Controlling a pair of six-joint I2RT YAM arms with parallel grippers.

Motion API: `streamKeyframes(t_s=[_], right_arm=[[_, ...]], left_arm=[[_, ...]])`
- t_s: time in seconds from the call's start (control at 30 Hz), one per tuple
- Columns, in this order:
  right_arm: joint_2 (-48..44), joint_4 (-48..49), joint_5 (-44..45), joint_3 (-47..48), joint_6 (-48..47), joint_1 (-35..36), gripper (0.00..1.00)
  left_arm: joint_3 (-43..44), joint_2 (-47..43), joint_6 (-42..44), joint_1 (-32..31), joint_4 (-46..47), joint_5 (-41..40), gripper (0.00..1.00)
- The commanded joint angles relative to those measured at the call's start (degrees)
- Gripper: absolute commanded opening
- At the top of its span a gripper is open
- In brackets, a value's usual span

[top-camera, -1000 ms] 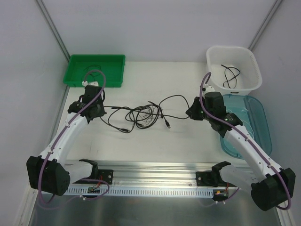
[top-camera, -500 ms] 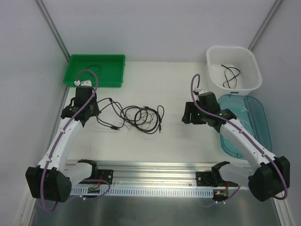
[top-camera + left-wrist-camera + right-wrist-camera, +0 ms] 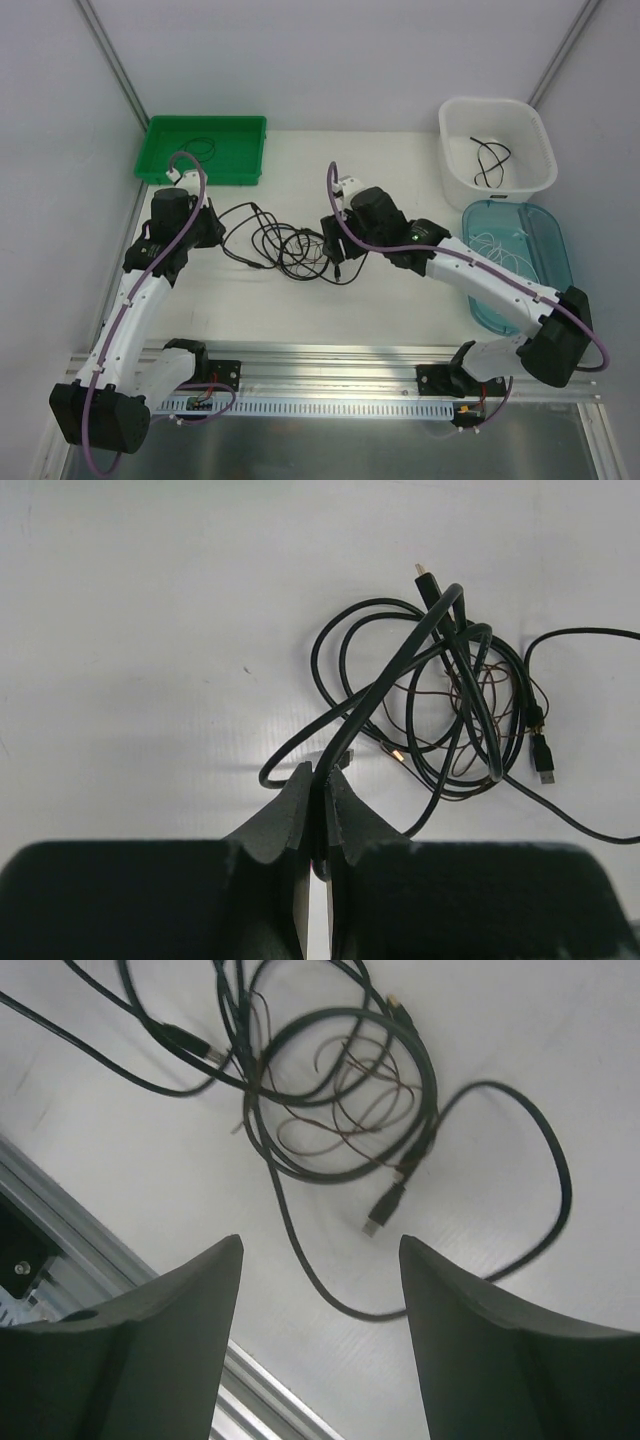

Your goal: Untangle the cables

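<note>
Three bins and a rail on my white table (image 3: 300, 315).
I see a green tray (image 3: 238, 146) at the far left corner, a white basket (image 3: 522, 140) far right, a clear blue tub (image 3: 542, 262) just in front of it, and a metal rail (image 3: 330, 386) along the near edge.

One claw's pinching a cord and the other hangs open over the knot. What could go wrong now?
The left gripper pinches one black cable; pulling might tighten the tangle or drag it whole. The open right gripper, if lowered, may catch several loops at once, perhaps the thin brownish wire too.
</note>
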Motion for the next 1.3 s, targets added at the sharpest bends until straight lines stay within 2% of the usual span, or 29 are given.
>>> streamKeyframes(t_s=[0.0, 0.3, 0.47, 0.67, 0.77, 0.8, 0.9, 1.07, 1.2, 1.27], right_arm=[[3.0, 7.0, -1.7, 5.3, -4.2, 2.6, 0.67], [18.3, 15.7, -13.2, 15.2, -6.0, 5.3, 0.58], [25.0, 20.0, -17.9, 18.3, -5.1, 5.9, 0.56], [30.3, 22.7, -18.4, 21.4, -4.5, 5.8, 0.51], [32.3, 22.1, -18.1, 22.7, -4.6, 5.9, 0.4], [32.3, 22.0, -18.1, 22.5, -4.6, 5.9, 0.26], [29.1, 22.3, -19.4, 19.6, -5.0, 5.9, 0.01], [16.8, 23.4, -23.9, 11.2, -6.0, 5.9, 0.01], [10.6, 20.6, -27.1, 4.7, -8.1, 5.9, 0.01], [9.0, 19.0, -26.3, 3.3, -9.1, 5.9, 0.01]], left_arm=[[-0.2, -0.5, 0.9, -0.2, 3.6, 4.8, 0.0], [-0.1, 0.2, 0.7, -0.2, 3.6, 5.9, 0.0], [0.0, 0.4, 0.7, -0.2, 3.6, 6.1, 0.0], [-0.1, 0.5, 0.3, -0.2, 3.6, 6.7, 0.0], [-0.1, 0.5, 0.3, -0.2, 3.6, 6.6, 0.0], [-0.1, 0.5, 0.3, -0.2, 3.6, 6.3, 0.0], [-0.7, 0.4, -0.2, -0.2, 3.5, 2.4, 0.0], [0.1, 2.0, -3.1, -0.1, -0.4, -11.4, 0.0], [1.0, 3.1, -5.0, 0.4, -2.8, -16.7, 0.0], [1.1, 2.8, -5.3, 0.6, -2.7, -16.7, 0.0]])
